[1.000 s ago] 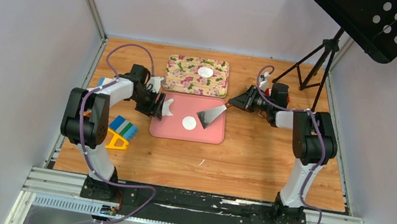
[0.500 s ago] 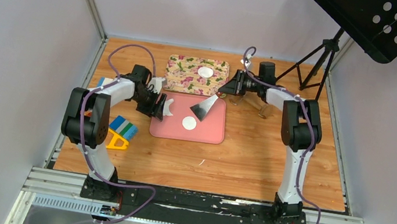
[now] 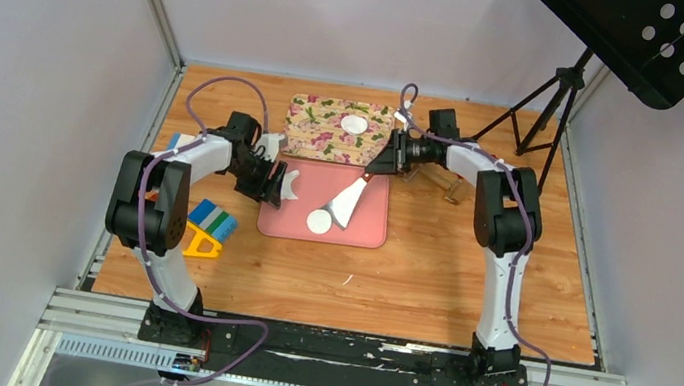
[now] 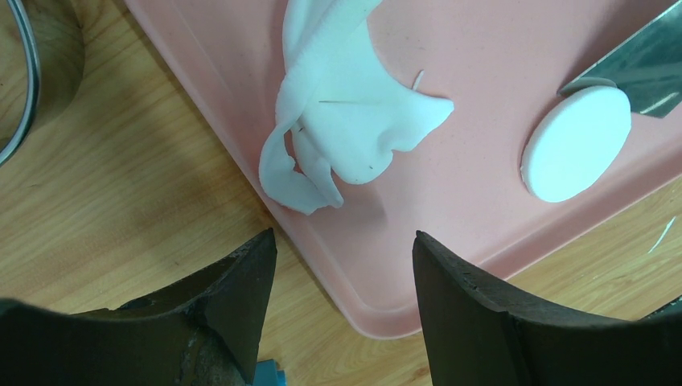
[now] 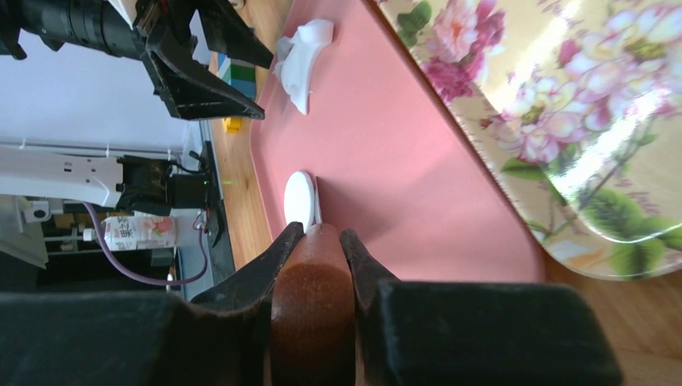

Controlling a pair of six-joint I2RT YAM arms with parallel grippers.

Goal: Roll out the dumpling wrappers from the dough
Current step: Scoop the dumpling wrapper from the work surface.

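A round white dumpling wrapper lies on the pink mat. It also shows in the left wrist view and in the right wrist view. A white spot of glare lies on the floral tray. A curled ragged dough scrap lies at the mat's left edge. My right gripper is shut on the brown handle of a metal spatula. The spatula's blade touches the wrapper on the mat. My left gripper is open and empty beside the scrap.
Coloured blocks and a yellow triangle lie left of the mat. A black tripod and a perforated music stand are at the back right. A metal ring sits on the wood near my left gripper.
My right arm has swung left towards the floral tray with the spatula, and the blade now reaches the wrapper, which shifted slightly toward the mat's near left. My left arm has not moved.
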